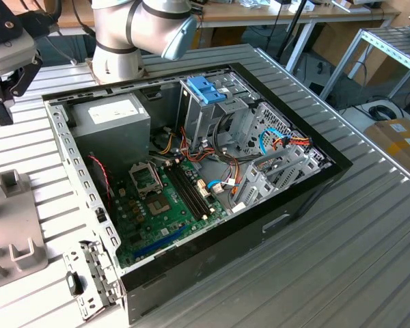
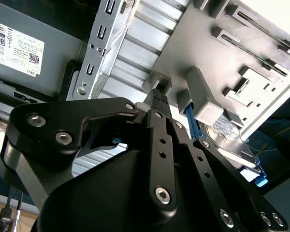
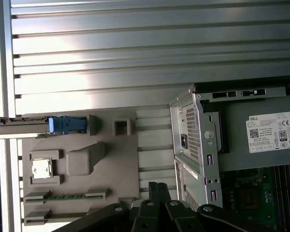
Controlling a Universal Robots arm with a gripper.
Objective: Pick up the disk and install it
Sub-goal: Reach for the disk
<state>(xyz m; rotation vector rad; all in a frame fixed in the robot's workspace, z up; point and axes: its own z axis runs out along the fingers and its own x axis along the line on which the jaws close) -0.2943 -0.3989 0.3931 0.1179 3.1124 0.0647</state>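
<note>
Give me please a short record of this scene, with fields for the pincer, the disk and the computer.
pincer: shut, empty, near the holder plate, apart from the disk
disk: standing on edge in the grey holder plate, blue rail along it, not yet picked up
computer case: open, lying on the slatted table beside the holder plate

Blue-railed disk [image 3: 21,126] on edge, in grey fixture [image 3: 116,159]
</note>
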